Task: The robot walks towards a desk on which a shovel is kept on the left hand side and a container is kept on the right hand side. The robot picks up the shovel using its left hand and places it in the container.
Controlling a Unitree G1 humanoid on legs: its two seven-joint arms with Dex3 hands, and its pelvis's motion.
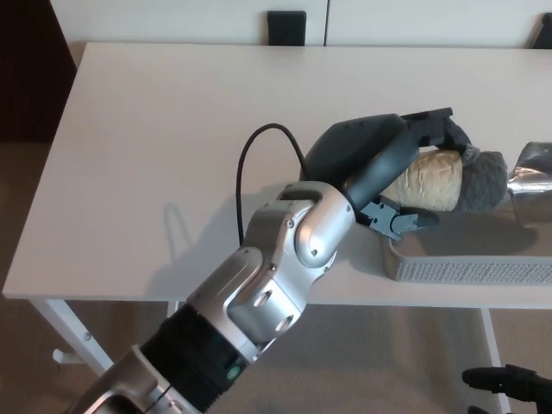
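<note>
Gripping shovel (448, 179) over container (470, 269), left hand (392, 177), desk (147, 164)

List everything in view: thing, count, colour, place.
Desk: one, white, filling most of the view.
Container: one, grey mesh, near edge of desk at right.
Shovel: one, tan handle with grey collar and silver blade, held over the container.
Dark blocks: two, black, beyond the desk's far edge.
Dark object: one, black, bottom right below the desk.
Left robot hand: one, black, shut on the shovel handle.
</note>
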